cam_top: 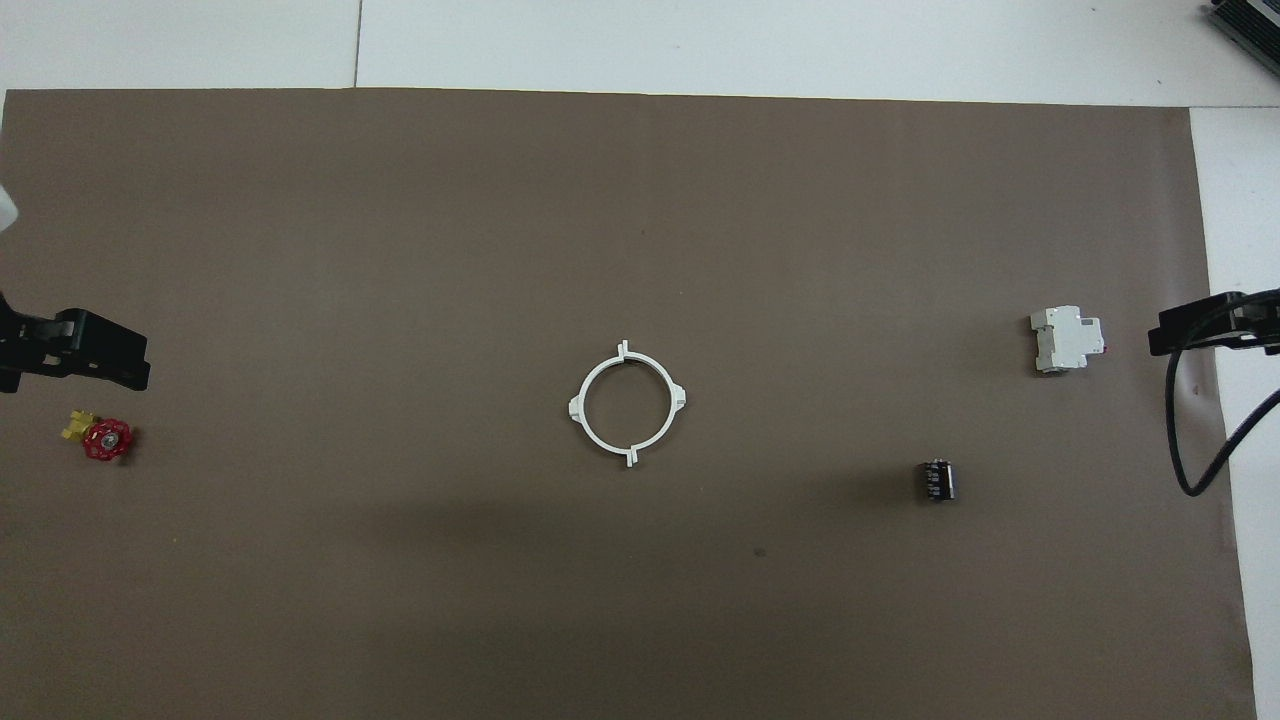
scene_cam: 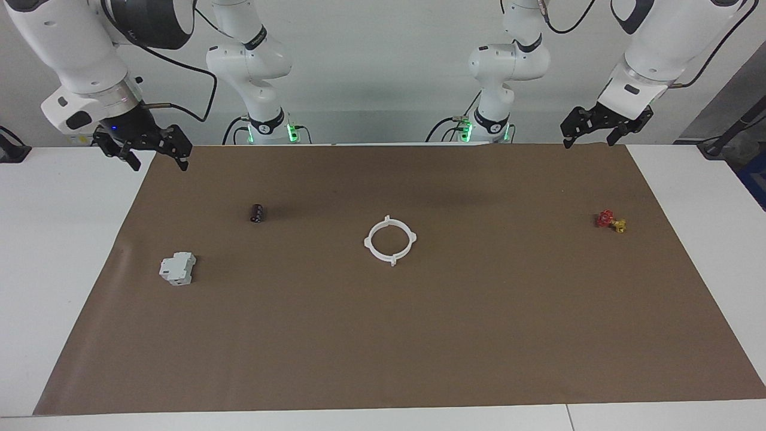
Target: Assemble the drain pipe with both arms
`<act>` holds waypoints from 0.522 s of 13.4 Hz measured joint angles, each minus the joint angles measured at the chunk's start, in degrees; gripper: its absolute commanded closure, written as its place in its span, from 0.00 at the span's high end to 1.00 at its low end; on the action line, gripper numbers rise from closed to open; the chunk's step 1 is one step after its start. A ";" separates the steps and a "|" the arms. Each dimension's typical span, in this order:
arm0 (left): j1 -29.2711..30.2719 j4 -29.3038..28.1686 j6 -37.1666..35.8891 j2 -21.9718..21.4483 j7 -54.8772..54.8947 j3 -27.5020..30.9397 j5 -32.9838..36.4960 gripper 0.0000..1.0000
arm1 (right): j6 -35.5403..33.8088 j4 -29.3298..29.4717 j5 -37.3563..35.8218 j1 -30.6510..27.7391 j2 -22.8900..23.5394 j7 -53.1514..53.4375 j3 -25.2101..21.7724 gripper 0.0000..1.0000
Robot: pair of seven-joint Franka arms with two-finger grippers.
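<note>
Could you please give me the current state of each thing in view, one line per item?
drain pipe: two white halves joined into a closed ring, flat on the brown mat, untouched.
left gripper: open, empty, raised over the mat's edge at its own end.
right gripper: open, empty, raised over the mat's edge at its own end.
red valve: lying on the mat.
black cylinder: lying on the mat.
grey-white block: resting on the mat.
</note>
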 measured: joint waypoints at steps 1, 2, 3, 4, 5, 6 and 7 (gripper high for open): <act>0.03 0.14 0.00 -0.02 0.06 0.26 0.00 1.00 | 0.00 0.00 0.00 0.00 0.00 0.00 0.00 1.00; 0.06 0.21 0.00 -0.06 0.23 0.40 0.00 1.00 | 0.00 0.00 0.00 0.00 0.00 0.00 0.00 1.00; 0.06 0.22 0.00 -0.11 0.37 0.41 0.00 1.00 | 0.00 0.00 0.00 0.00 0.00 0.00 0.00 1.00; 0.06 0.23 0.00 -0.15 0.40 0.43 0.00 1.00 | 0.00 0.00 0.00 0.00 0.00 0.00 0.00 1.00; 0.06 0.24 0.00 -0.18 0.41 0.45 0.00 1.00 | 0.00 0.00 0.00 0.00 0.00 0.00 0.00 1.00; 0.06 0.27 0.01 -0.25 0.44 0.44 0.00 1.00 | 0.00 0.00 0.00 0.00 0.00 0.00 0.00 1.00; 0.06 0.30 0.01 -0.45 0.46 0.38 0.00 1.00 | 0.00 0.00 0.00 0.00 0.00 0.00 0.00 1.00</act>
